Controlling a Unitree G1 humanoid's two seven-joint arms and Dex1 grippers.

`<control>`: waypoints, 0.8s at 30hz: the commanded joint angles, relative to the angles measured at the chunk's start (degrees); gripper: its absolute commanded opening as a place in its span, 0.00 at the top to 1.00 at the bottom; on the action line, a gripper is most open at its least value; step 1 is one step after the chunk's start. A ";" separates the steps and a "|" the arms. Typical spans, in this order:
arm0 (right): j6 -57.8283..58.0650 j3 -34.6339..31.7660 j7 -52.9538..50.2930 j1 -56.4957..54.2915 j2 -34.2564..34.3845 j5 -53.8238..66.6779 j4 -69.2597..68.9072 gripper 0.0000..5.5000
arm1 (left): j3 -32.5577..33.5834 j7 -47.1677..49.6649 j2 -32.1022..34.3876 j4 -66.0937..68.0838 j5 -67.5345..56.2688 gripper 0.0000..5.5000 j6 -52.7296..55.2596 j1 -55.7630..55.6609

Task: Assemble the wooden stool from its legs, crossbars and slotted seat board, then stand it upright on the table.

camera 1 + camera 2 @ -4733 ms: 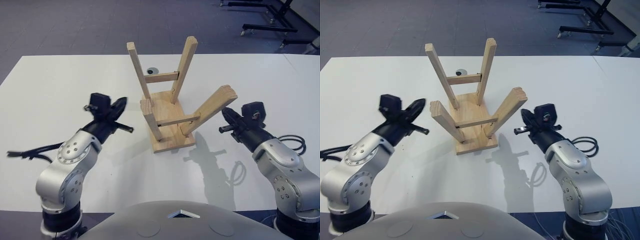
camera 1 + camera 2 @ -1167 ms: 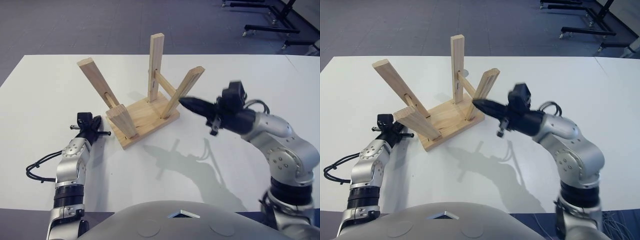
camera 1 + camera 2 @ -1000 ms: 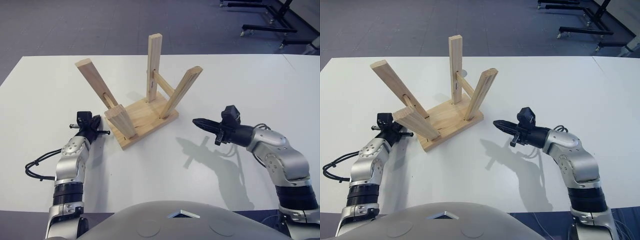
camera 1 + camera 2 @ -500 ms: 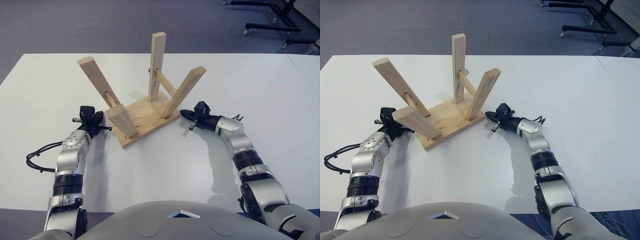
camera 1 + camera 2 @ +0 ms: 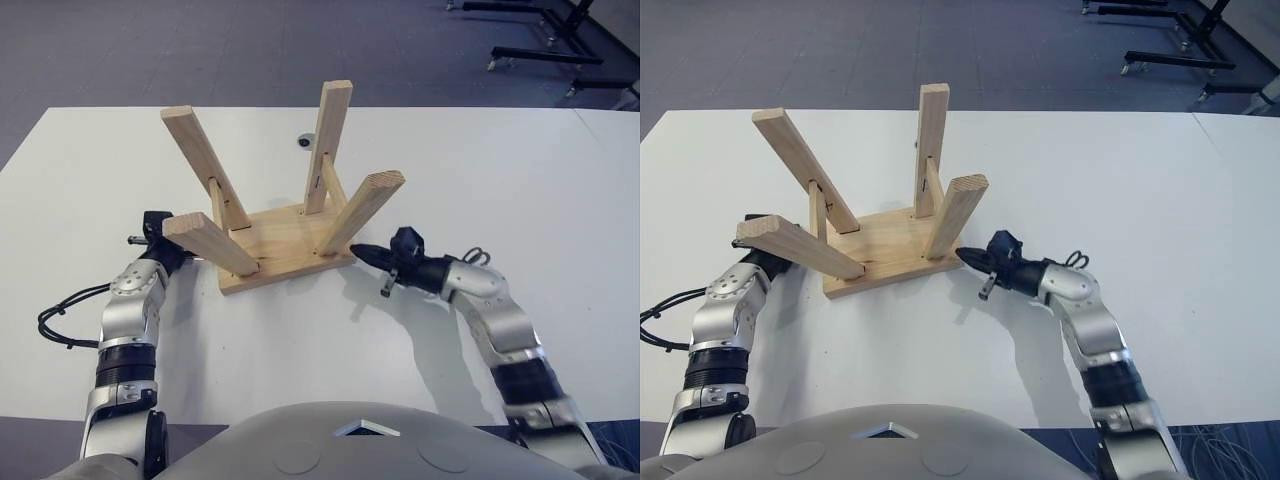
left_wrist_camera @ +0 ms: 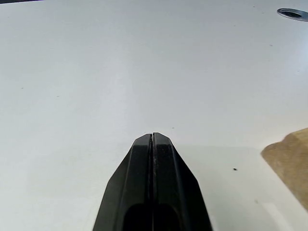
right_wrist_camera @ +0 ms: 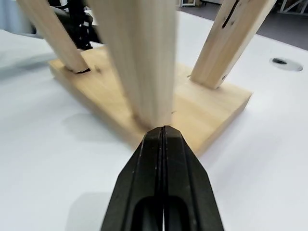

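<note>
Stool (image 5: 288, 236) rotated, right pincer (image 5: 360, 249) closed at its corner

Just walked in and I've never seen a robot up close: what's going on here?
The robot is working on a wooden stool that sits upside down on the table, seat flat and legs in the air. Its right gripper, shut and empty, points at the seat's near corner beside a leg. The left gripper, also shut and empty, sits at the stool's other side. The stool is not yet upright.
</note>
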 commanded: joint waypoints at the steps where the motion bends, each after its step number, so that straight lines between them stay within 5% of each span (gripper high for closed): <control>1: 1.59 -2.57 -1.23 2.51 -2.63 0.62 -1.18 1.00 | 0.95 0.28 0.87 1.03 0.20 0.99 -0.51 0.10; 7: -4.46 -6.20 -10.27 -5.45 0.15 -3.17 8.92 1.00 | 0.37 0.14 0.43 1.12 0.37 0.99 -0.75 -0.39; 14: -9.26 2.92 -9.02 -14.82 4.45 -9.85 21.42 1.00 | -3.54 -1.02 -0.88 3.09 1.62 0.99 -1.67 -3.18; 24: -1.56 4.33 -4.63 -7.35 0.67 -6.88 5.32 1.00 | -6.20 -0.91 -2.13 7.01 3.07 0.99 -5.23 -5.57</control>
